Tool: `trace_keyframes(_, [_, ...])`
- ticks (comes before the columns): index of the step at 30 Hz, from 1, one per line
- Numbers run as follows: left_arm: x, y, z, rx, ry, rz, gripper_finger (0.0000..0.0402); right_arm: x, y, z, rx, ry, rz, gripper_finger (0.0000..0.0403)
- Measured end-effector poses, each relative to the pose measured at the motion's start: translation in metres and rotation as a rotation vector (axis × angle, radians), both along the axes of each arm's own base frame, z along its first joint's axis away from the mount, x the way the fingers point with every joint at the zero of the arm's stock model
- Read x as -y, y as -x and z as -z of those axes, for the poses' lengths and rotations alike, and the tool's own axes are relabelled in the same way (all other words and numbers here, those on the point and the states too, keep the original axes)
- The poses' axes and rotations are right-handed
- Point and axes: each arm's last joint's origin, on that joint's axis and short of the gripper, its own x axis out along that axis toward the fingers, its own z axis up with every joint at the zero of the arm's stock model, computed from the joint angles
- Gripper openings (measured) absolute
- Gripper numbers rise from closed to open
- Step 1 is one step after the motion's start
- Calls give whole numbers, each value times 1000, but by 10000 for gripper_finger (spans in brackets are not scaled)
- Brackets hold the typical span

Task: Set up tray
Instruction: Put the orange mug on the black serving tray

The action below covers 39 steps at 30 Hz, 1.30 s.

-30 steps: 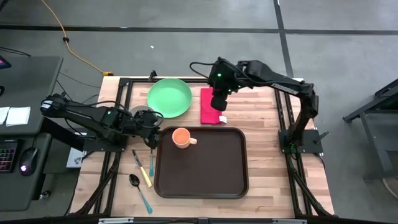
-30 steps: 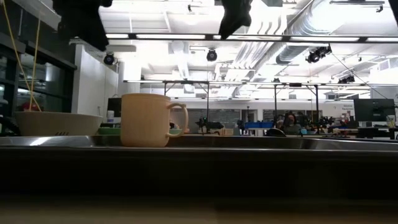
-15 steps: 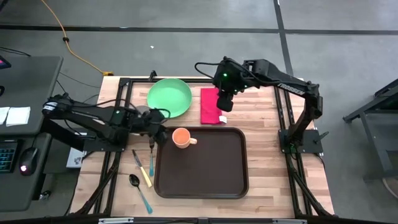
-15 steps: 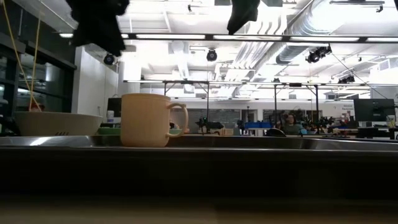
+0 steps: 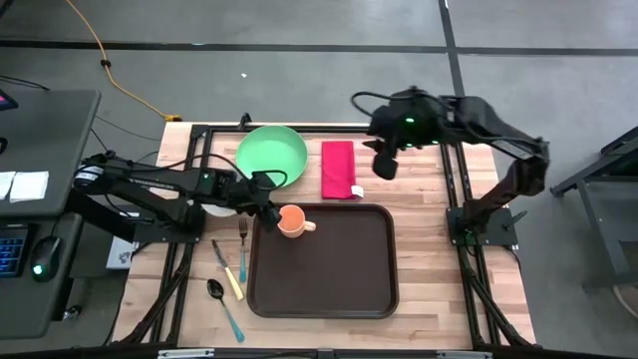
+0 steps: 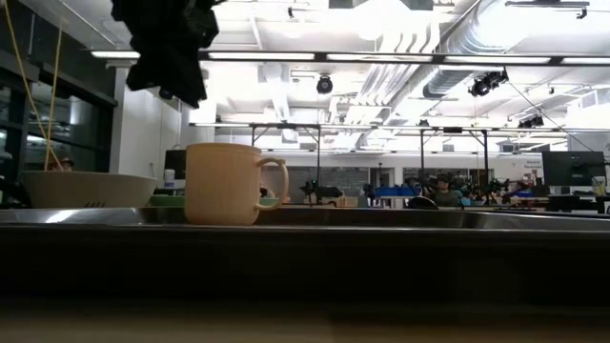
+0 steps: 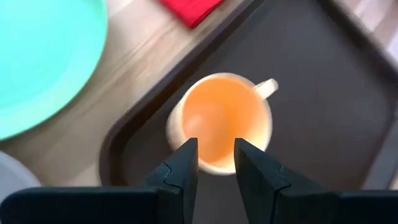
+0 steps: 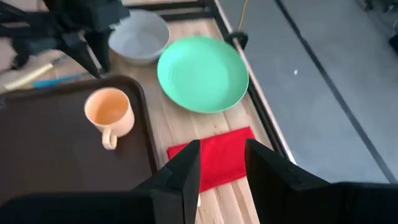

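Dark fingers of the left gripper stand slightly parted with nothing between them, poised over the orange mug; the left wrist view best shows that gap and the mug's empty inside. From above, the left gripper sits left of centre, just beside the mug, which stands in the upper left corner of the dark brown tray. The tray fills the lower middle of the frame.

The right gripper holds nothing, its fingers apart, above the red napkin. In the high view it hangs right of the napkin, upper centre.

The right wrist view best reveals a grey bowl beside the green plate; overhead the left arm covers most of it. The low view shows the mug in profile, handle to the right, behind the tray's rim.
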Motion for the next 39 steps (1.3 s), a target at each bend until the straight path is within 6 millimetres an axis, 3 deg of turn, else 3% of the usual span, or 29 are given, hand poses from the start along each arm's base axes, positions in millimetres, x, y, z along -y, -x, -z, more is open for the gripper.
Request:
trace_keyframes(8, [-1, -1, -2, 22, 3, -4, 136, -23, 24, -17, 80, 47, 2, 103])
trace_keyframes(24, [-1, -3, -3, 43, 4, -4, 136, -50, 37, -16, 55, 102, 62, 103])
trace_keyframes(39, [-4, -11, 6, 5, 32, -33, 136, -63, 74, 34, 248, 28, 126, 103])
